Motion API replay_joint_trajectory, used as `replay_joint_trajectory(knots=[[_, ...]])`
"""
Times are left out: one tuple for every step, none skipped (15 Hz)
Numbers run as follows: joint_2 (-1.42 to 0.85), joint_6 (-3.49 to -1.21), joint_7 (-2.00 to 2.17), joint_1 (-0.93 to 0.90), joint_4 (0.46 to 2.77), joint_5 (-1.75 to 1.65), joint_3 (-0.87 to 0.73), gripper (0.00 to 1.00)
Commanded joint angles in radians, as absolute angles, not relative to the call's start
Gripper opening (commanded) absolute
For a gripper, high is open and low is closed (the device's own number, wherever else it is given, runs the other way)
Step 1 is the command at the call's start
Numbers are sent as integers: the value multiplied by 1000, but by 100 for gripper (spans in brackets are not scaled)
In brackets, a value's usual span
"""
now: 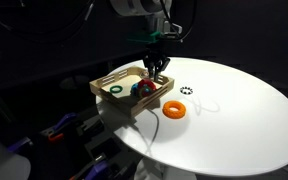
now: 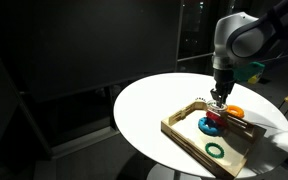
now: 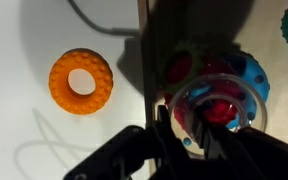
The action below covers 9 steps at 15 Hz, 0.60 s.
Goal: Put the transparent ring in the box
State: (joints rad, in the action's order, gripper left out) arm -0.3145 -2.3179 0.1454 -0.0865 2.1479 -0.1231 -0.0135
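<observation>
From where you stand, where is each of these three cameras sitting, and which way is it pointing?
An exterior view: raised, off the table, looking down across the white table toward the box. The arm and its jaws hang in from the top.
An exterior view: outside the table on the box side, looking across it. The bulky arm and jaws show.
Wrist view: on the wrist, looking straight down. Only the dark jaws show, at the bottom edge.
Shared: all three show the orange ring.
</observation>
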Motion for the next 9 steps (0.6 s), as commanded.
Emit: replay_joint_trajectory(knots=[[-275, -2350, 129, -95, 2210, -164, -4, 13], [-275, -2352, 127, -97, 2216, -167, -1, 13], [-276, -2354, 128, -100, 2222, -175, 0, 16], [-277, -2353, 129, -102, 2226, -181, 0, 17], [-278, -2353, 130, -103, 2230, -188, 0, 24], [-279, -2353, 130, -105, 2233, -194, 0, 43], [-279, -2352, 131, -105, 2236, -197, 0, 53], [-280, -2351, 131, -106, 2237, -201, 1, 60], [-280, -2350, 130, -105, 2237, -202, 1, 67]])
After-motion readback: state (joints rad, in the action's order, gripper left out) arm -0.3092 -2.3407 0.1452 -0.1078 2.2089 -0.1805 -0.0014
